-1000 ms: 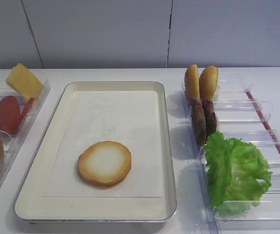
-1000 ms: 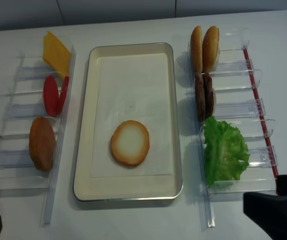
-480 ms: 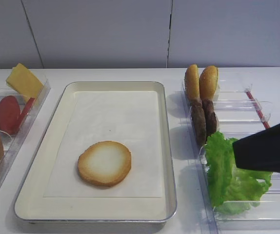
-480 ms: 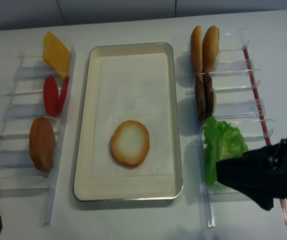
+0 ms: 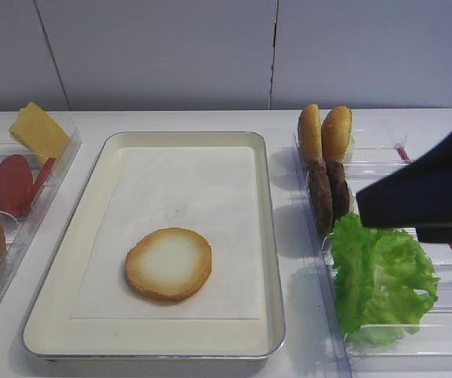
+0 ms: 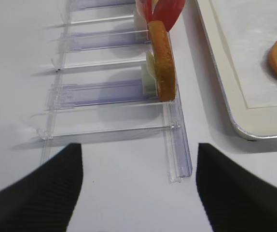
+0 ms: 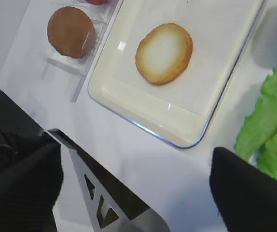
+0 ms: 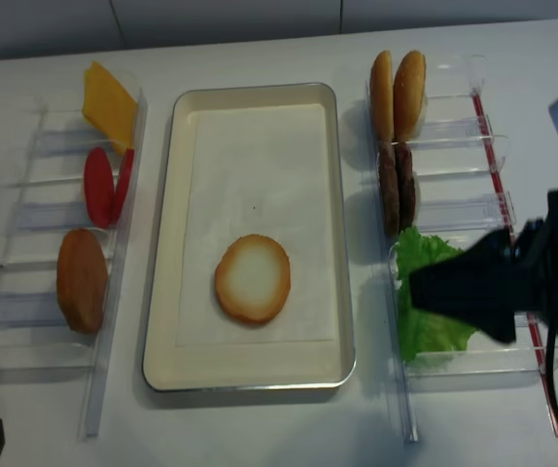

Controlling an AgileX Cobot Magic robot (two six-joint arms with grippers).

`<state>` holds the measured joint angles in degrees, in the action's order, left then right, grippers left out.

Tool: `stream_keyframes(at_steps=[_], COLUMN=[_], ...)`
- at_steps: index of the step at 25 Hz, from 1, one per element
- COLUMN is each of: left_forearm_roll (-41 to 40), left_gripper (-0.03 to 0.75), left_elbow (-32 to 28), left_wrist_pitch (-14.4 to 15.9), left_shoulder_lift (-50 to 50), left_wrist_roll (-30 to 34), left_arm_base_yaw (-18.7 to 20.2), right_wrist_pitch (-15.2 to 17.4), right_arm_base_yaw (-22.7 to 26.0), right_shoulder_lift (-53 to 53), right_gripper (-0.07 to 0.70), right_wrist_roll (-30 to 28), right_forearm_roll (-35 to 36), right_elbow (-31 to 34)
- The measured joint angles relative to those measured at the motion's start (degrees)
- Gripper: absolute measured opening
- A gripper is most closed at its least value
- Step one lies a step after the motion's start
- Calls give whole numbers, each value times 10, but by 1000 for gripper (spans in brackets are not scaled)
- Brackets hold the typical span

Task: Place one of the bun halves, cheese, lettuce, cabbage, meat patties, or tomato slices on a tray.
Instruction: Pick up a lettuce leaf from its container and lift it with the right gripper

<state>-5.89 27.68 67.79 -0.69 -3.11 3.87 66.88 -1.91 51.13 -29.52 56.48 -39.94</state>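
One tray [image 5: 267, 236] fills the middle of the table, with a single bun half [image 5: 168, 264] lying cut face up on its paper liner, toward the near end. That much of the task looks done. The main change over the last second is the right gripper [image 8: 425, 290]: a second ago it sat at the near right corner of the table, and now it reaches out above the right-hand bins, over the lettuce [image 5: 379, 279]. Its jaws stand wide open and hold nothing. My reading is that a meat patty is the next piece to be picked, though no contact shows yet. The left gripper [image 6: 138, 193] hangs over bare table near the left bins, jaws apart and empty.

Counted: one clump of lettuce in the near right bin; two more bun halves [image 5: 324, 132] standing on edge at the far right; two meat patties [image 5: 327, 193] just in front of them; another bun [image 8: 82, 279] in the left bins; two tomato slices [image 8: 106, 185]; one cheese [image 8: 109, 101] slice.
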Motion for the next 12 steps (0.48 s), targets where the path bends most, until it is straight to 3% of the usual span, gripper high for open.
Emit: stream_keyframes(at_steps=[3, 6, 9, 12], left_forearm_roll=[0, 0, 0, 0], left_gripper=[466, 466, 466, 466], left_elbow=[0, 0, 0, 0], left_wrist_pitch=[0, 0, 0, 0], left_shoulder_lift=[0, 0, 0, 0], left_wrist_roll=[0, 0, 0, 0], left_arm_base_yaw=[0, 0, 0, 0], right_wrist_pitch=[7, 6, 2, 2], right_arm_base_yaw=[-6, -50, -124, -185], right_shoulder_lift=[32, 64, 100, 139], right_gripper=[641, 640, 640, 640], right_wrist_roll=[1, 27, 84, 185], right_forearm_roll=[-4, -28, -108, -216], right_elbow=[-48, -95, -142, -181])
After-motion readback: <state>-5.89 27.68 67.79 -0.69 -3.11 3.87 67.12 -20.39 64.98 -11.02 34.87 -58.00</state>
